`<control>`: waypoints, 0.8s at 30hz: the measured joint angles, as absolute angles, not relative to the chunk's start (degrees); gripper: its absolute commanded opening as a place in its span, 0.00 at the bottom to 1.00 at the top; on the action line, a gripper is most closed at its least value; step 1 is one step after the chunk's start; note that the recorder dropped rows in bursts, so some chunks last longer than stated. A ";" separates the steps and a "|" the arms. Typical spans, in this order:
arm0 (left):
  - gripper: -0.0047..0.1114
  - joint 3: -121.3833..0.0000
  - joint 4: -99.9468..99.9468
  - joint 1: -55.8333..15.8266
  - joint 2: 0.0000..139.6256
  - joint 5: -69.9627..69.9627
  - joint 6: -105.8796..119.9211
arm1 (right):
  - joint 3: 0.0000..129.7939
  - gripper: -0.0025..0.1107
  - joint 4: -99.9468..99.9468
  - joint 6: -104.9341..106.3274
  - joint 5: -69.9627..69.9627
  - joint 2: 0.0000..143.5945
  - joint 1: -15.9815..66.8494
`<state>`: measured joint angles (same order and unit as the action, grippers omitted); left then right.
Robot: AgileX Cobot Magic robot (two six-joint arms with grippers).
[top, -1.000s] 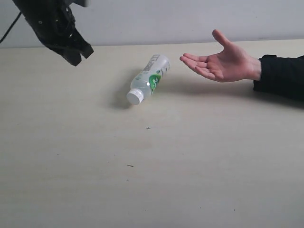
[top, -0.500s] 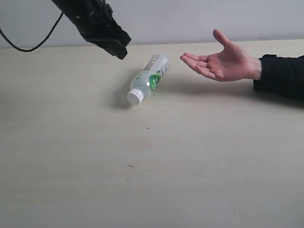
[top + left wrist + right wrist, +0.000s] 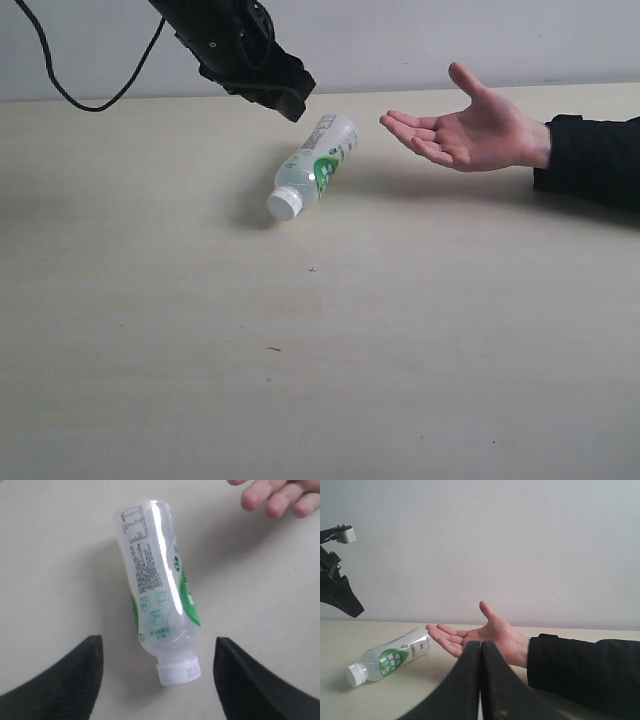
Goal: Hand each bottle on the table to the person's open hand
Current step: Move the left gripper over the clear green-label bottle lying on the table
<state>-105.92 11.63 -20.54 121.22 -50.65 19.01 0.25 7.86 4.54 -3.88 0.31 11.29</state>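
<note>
Bottle lies below left claw, person's open hand just beside.

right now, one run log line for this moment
left gripper open above bottle | bottle lying on table, ungripped | hand open, empty | right gripper shut
</note>
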 measured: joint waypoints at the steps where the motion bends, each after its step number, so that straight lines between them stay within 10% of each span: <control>1: 0.57 -105.92 11.63 -20.54 121.22 -50.77 19.01 | 0.25 0.02 7.86 4.54 -3.88 0.31 11.29; 24: 0.68 -134.39 -0.51 -23.26 141.80 -65.44 6.46 | 0.25 0.02 7.86 4.54 -3.88 0.31 11.29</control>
